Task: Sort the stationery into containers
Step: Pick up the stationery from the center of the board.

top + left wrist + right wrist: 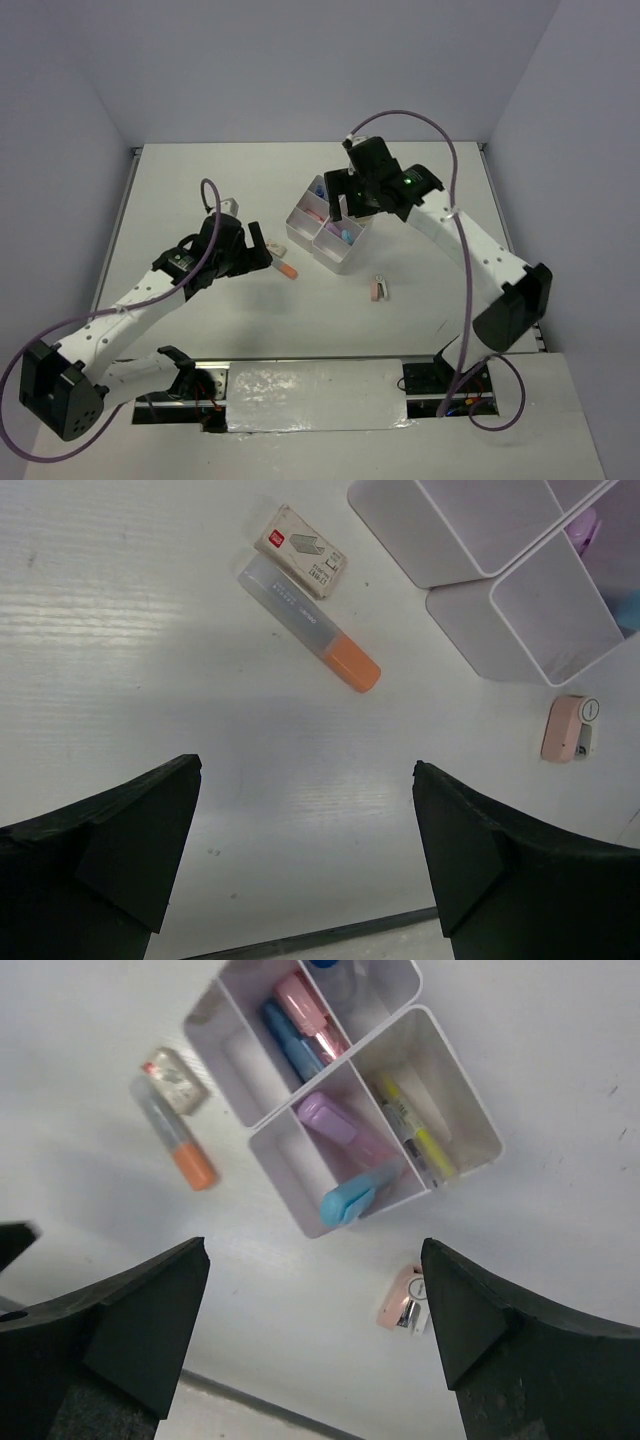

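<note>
The white six-compartment box (pixel 335 262) stands mid-table. In the right wrist view its wall (pixel 285 1175) encloses pink and blue highlighters (pixel 295 1020) in one cell, a purple and a blue highlighter (pixel 345 1195) in another, and a yellow pen (pixel 420 1135) in a third. An orange highlighter (pixel 312 628) and a small staple box (pixel 300 552) lie on the table left of the box. A pink mini stapler (pixel 568 728) lies near the box's front. My left gripper (pixel 307 768) is open and empty, short of the orange highlighter. My right gripper (pixel 315 1245) is open and empty above the box.
The table's near edge (pixel 300 940) runs just below my left fingers. Grey walls close in the table at the back and sides. The stapler also shows in the top view (pixel 381 289), right of the box front.
</note>
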`<action>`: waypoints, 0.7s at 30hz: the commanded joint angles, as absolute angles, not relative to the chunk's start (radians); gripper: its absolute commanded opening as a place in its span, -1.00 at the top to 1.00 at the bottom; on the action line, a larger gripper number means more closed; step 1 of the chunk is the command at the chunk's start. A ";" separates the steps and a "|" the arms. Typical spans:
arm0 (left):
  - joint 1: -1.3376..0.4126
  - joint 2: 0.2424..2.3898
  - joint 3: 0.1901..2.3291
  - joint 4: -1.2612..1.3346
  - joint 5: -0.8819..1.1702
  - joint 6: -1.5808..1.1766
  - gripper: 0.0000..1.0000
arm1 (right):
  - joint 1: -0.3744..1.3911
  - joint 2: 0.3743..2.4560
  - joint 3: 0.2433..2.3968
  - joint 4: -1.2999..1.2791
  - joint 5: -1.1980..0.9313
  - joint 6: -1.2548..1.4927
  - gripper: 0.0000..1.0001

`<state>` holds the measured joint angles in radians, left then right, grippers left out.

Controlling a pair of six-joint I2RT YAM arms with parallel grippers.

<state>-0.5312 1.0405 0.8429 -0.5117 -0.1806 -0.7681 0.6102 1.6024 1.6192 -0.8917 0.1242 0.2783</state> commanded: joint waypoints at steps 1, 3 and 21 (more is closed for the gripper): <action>-0.557 1.098 0.841 -0.405 -0.178 -0.839 -0.98 | 0.630 1.438 1.559 -0.798 0.081 0.301 -0.88; -0.575 1.156 0.848 -0.393 -0.221 -0.873 -0.98 | 0.630 1.358 1.516 -0.766 0.078 0.316 -0.88; -0.607 1.638 1.075 -0.454 -0.383 -1.034 -0.75 | 0.634 1.074 1.146 -0.615 0.005 0.319 -0.80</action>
<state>-0.5934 1.5993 1.0149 -0.4274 -0.3325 -1.0012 0.6304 1.1179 1.1580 -0.6930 0.0132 0.3210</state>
